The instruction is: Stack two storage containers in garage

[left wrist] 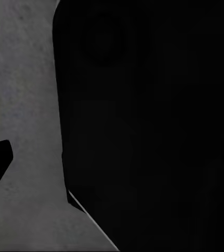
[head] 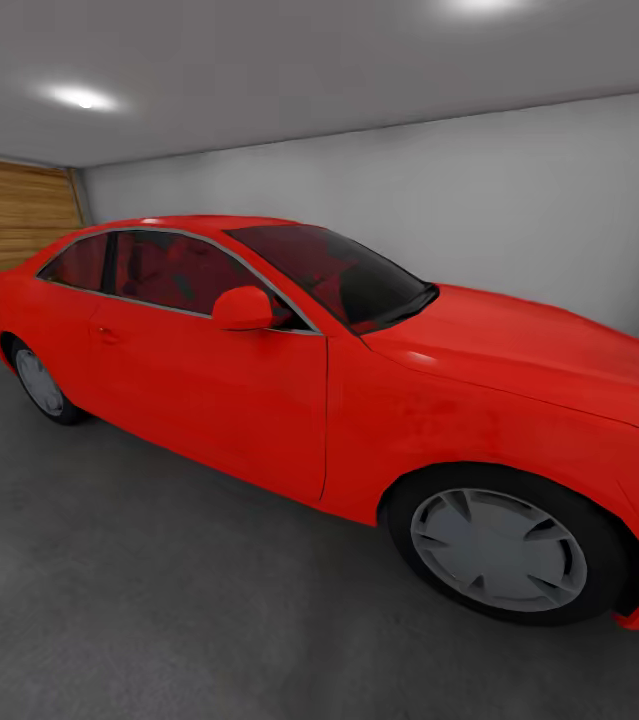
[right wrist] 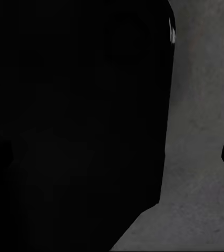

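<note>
One red car (head: pixel 359 400) on grey garage floor (head: pixel 109 600); no readable writing.

A red car (head: pixel 359 400) stands on the garage's grey floor (head: pixel 109 600).

Red car (head: pixel 359 400), plank door (head: pixel 9 235), ceiling lamp (head: pixel 84 98)

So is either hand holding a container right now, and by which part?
Cannot be told: both wrist views are mostly dark. The head view has the red car on the grey garage floor.
</note>
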